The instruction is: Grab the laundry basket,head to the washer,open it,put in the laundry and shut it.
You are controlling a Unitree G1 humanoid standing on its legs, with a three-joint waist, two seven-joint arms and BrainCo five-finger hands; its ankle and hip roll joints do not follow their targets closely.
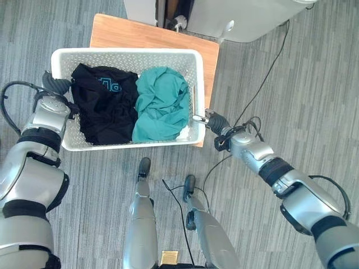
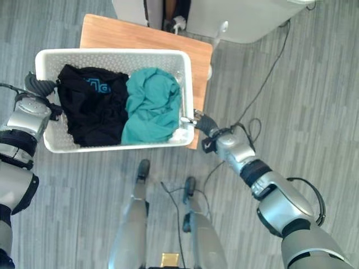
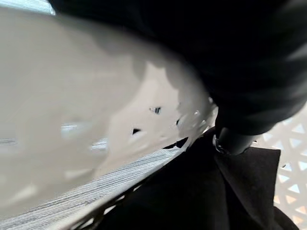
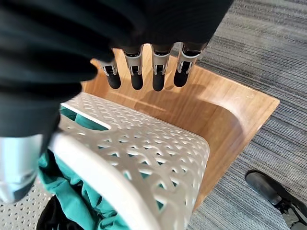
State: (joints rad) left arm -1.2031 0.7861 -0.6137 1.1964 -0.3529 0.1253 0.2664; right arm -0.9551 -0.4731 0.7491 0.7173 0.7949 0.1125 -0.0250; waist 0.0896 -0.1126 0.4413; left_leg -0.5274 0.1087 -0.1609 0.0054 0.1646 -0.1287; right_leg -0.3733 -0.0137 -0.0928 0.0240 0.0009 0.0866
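**Hands at both ends of the basket**

Fingers [image 4: 136, 72] of the right hand [image 1: 216, 122] reach out straight outside the white laundry basket [image 1: 126, 59], thumb over its rim. Black clothing [image 1: 104, 109] carries teal print (unreadable) beside a teal garment [image 1: 162, 103]. This basket sits on a wooden stool [image 1: 118, 33] on grey striped carpet [image 1: 280, 95], a white appliance [image 1: 252, 19] behind. Left hand [image 1: 56, 84] meets the opposite rim; I cannot tell its grip.

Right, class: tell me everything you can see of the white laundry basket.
The laundry basket is white, rectangular, seemingly plastic, with perforated walls and a handle slot at its end. It sits upright on a low wooden stool and holds a black garment beside a teal garment. The left hand is at its left end; the right hand is at its right rim, fingers straight.
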